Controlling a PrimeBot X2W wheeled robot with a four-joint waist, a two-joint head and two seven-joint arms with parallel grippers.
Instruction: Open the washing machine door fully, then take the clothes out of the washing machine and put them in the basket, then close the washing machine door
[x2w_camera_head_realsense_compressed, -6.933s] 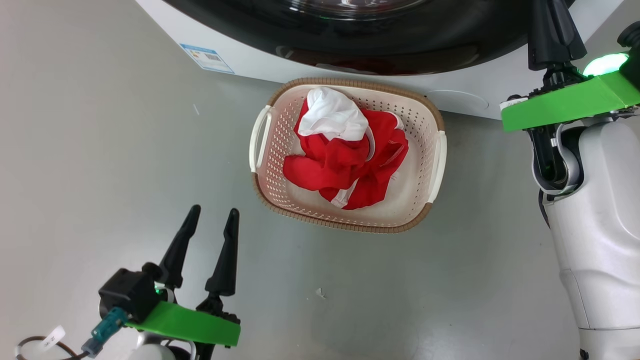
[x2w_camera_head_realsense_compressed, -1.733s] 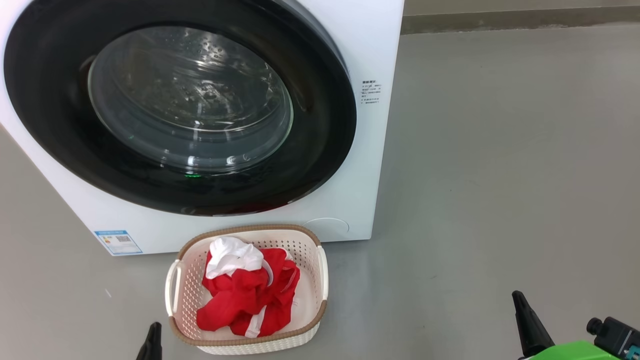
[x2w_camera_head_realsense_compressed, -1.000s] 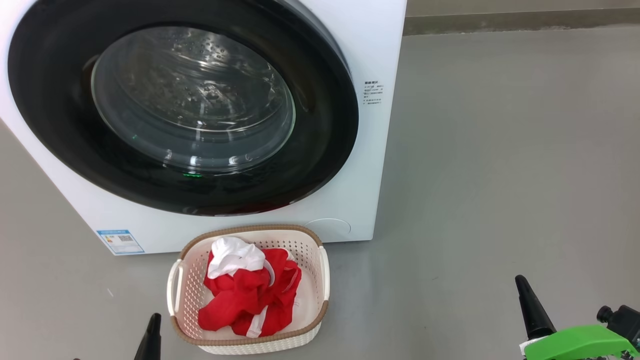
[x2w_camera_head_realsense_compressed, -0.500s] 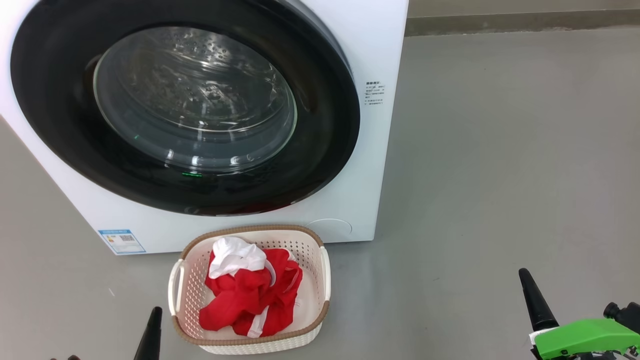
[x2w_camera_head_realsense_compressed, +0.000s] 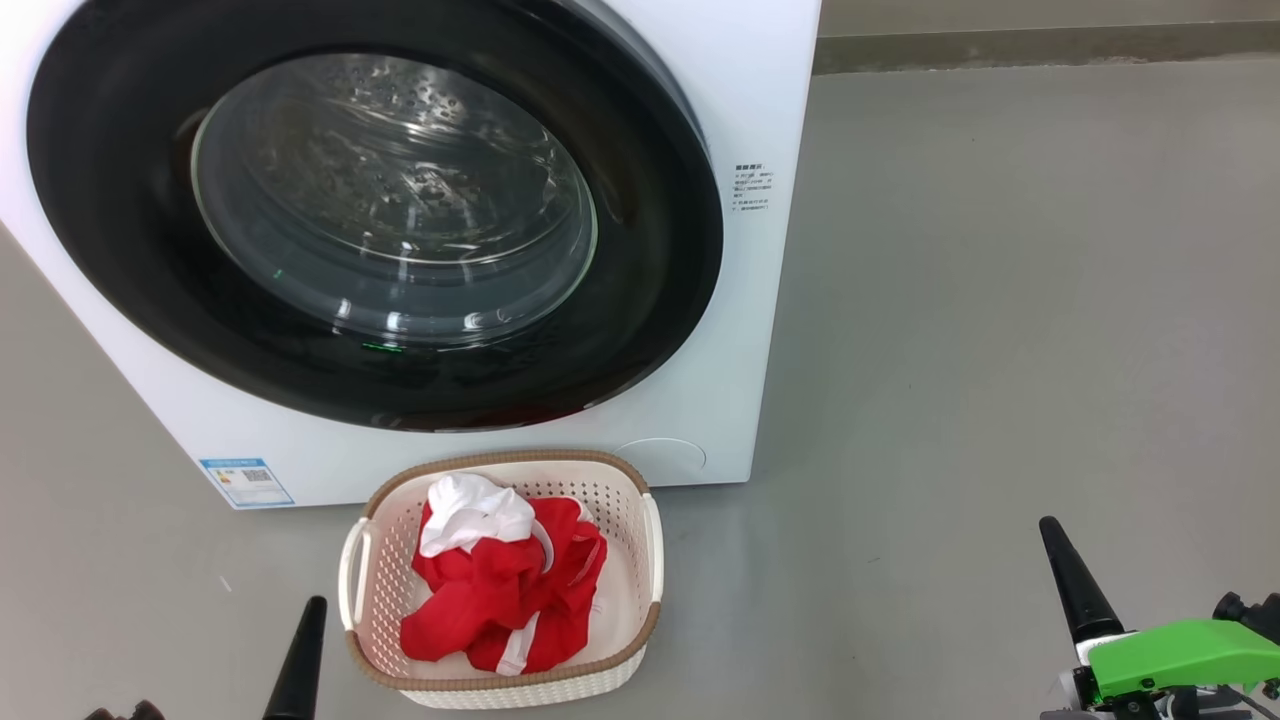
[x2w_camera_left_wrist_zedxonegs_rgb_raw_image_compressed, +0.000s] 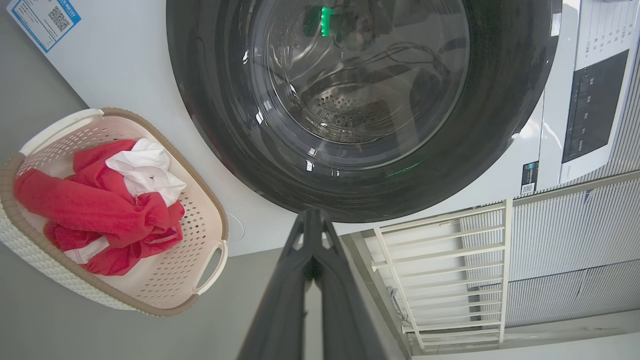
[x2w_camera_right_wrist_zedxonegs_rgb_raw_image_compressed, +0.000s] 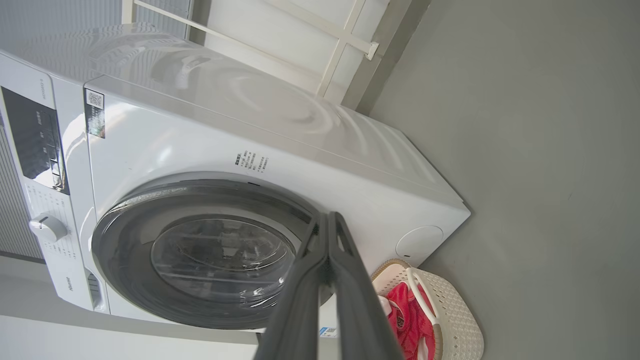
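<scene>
The white washing machine (x2w_camera_head_realsense_compressed: 760, 330) stands on the grey floor with its round black-rimmed door (x2w_camera_head_realsense_compressed: 640, 330) shut flat against its front. Through the door's glass the steel drum looks bare. The red and white clothes (x2w_camera_head_realsense_compressed: 505, 590) lie bunched in the cream basket (x2w_camera_head_realsense_compressed: 640, 560), which sits on the floor just below the door. My left gripper (x2w_camera_head_realsense_compressed: 300, 665) is shut and empty, low at the basket's left. Shut and empty too, my right gripper (x2w_camera_head_realsense_compressed: 1070, 580) hangs over bare floor far to the basket's right. The wrist views show the left gripper (x2w_camera_left_wrist_zedxonegs_rgb_raw_image_compressed: 312, 215) and right gripper (x2w_camera_right_wrist_zedxonegs_rgb_raw_image_compressed: 330, 217) with fingertips together.
A blue label (x2w_camera_head_realsense_compressed: 245, 482) sits low on the machine's front. White railings (x2w_camera_left_wrist_zedxonegs_rgb_raw_image_compressed: 445, 270) and a ribbed wall stand beside the machine. Bare grey floor (x2w_camera_head_realsense_compressed: 1000, 300) stretches to the right.
The head camera has swung a long way. My right gripper has moved far sideways and my left gripper has risen a little; the basket, clothes and door have stayed put.
</scene>
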